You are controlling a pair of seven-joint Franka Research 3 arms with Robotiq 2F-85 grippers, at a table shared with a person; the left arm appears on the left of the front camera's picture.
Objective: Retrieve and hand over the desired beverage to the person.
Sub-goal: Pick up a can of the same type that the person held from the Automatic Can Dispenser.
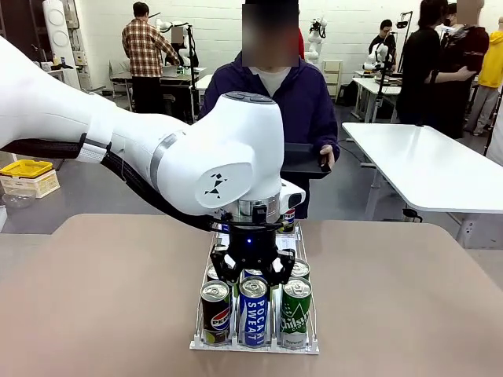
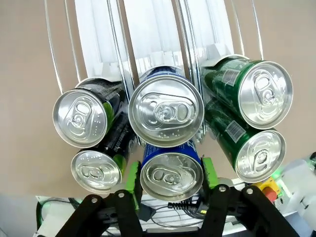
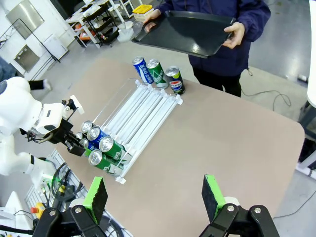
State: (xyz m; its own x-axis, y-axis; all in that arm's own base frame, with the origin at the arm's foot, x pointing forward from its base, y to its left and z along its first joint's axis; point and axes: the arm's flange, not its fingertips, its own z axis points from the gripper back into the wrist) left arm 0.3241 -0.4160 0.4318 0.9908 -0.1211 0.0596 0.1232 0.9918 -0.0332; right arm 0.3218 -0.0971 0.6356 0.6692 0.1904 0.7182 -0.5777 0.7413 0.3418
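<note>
At the 6 o'clock end of the wire rack (image 3: 143, 111), the left gripper (image 1: 251, 275) reaches straight down onto the front blue can (image 1: 254, 312) in the middle lane. Its green pads (image 2: 132, 178) sit against the can's sides at 3 and 9 o'clock, pinching it near the rim. That is likely because the Pepsi can (image 1: 214, 310) and green can (image 1: 295, 310) leave only narrow gaps beside it. The blue can rests in its lane, not yet lifted. At 12 o'clock the person (image 1: 302, 94) holds a black tray (image 3: 185, 32) out level, probably to receive the drink. The right gripper (image 3: 155, 197) hangs spread wide and empty above the table (image 1: 409, 298).
</note>
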